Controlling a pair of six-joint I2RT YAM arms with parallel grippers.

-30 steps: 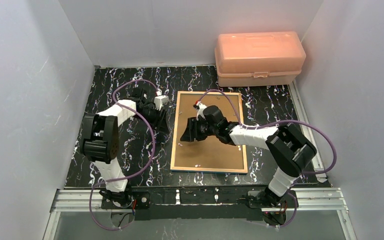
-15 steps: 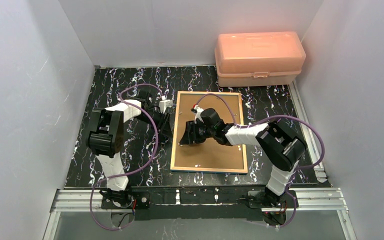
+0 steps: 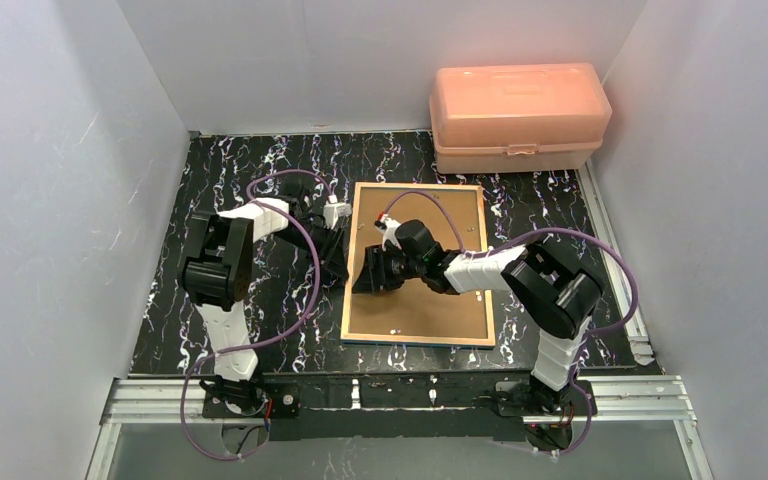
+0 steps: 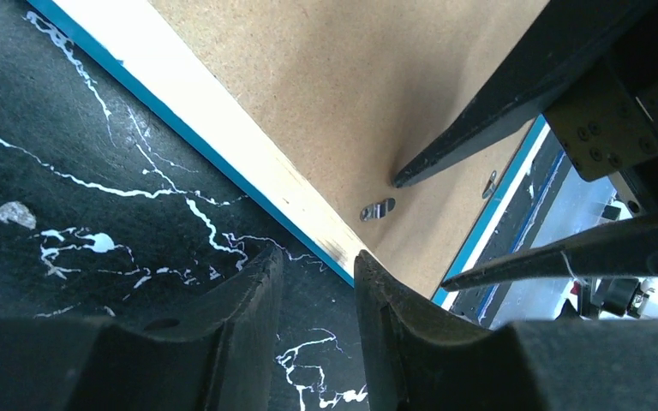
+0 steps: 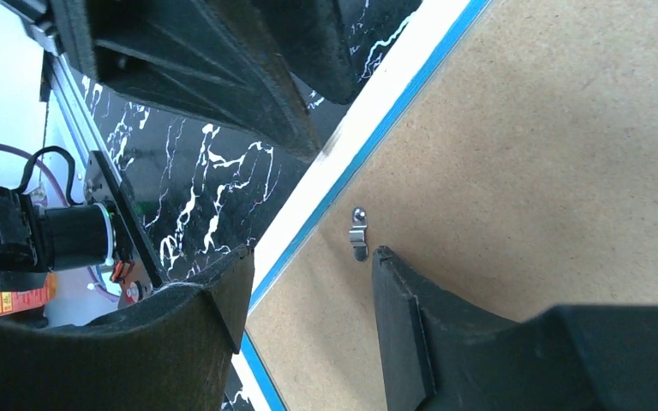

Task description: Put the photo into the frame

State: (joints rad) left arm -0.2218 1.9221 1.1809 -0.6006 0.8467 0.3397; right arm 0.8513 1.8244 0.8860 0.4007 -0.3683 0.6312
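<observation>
Both gape empty, picture centre: left end effector [image 4: 317, 257] beside the frame's [image 3: 417, 190] edge, right end effector [image 5: 313, 257] straddling it; nudge the clip [image 5: 358, 233] squarely, gently.

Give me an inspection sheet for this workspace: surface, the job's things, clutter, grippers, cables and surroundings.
Surface: black marbled table, no spills seen.
Job's things: frame lies face down at the table's middle, its brown backing board up, with a small metal clip near the left edge. The photo is not seen in any view.
Clutter: closed pink box at the far right, apart from the frame.
Grippers: left gripper open by a narrow gap at the frame's left edge. Right gripper open, straddling that same edge by the clip.
Cables: purple cables loop along both arms, one arching over the backing board.
Surroundings: white walls on three sides, metal rail at the near edge.
</observation>
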